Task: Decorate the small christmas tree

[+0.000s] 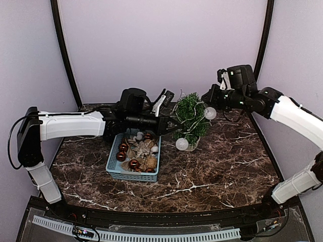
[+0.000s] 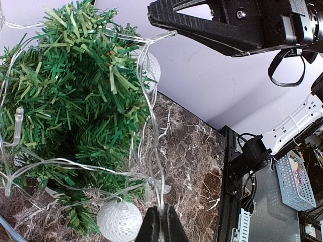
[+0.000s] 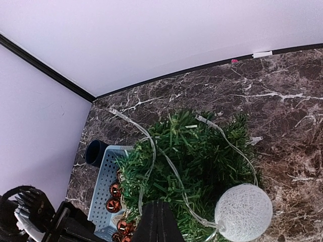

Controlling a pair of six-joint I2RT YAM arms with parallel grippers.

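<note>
Top view: small christmas tree (image 1: 191, 113), bushy dark-green artificial conifer, stands upright near ctr-back of the dark brown white-veined marble bench (image 1: 222, 166). Just left of it is a blue plastic basket (image 1: 132, 176) w/ shiny red baubles (image 1: 133, 164) and other pale ornaments inside. A clear-wire light string (image 1: 194, 132) is draped over the tree, w/ one white woven ball (image 1: 210, 113) at the tree's upper right and another (image 1: 181, 144) low at its front. Left claw (image 1: 171, 127) is at the tree's left side, above the basket's far end. Right claw (image 1: 206, 97) is at the tree's upper right, near the higher ball. Grip state too small to tell here.

Left wrist view: tree (image 2: 70, 96) fills the left half. Left claw (image 2: 160, 224) has its jaws pressed together w/ a strand of the light string (image 2: 151, 151) running down straight btwn the tips, so pinched. A white woven ball (image 2: 119, 220) hangs just beside it. Right claw (image 2: 159, 17) is up top w/ jaws together. A strand reaches its tip, but can't tell if it's gripped.

Right wrist view: looks down on the tree (image 3: 192, 156). Right claw (image 3: 159, 222) is closed tight above the foliage, w/ strands passing either side. No hold on them is visible. White woven ball (image 3: 243, 212) is near, to the right. Basket (image 3: 103, 171) w/ baubles (image 3: 113, 204) is at the tree's left side.
</note>
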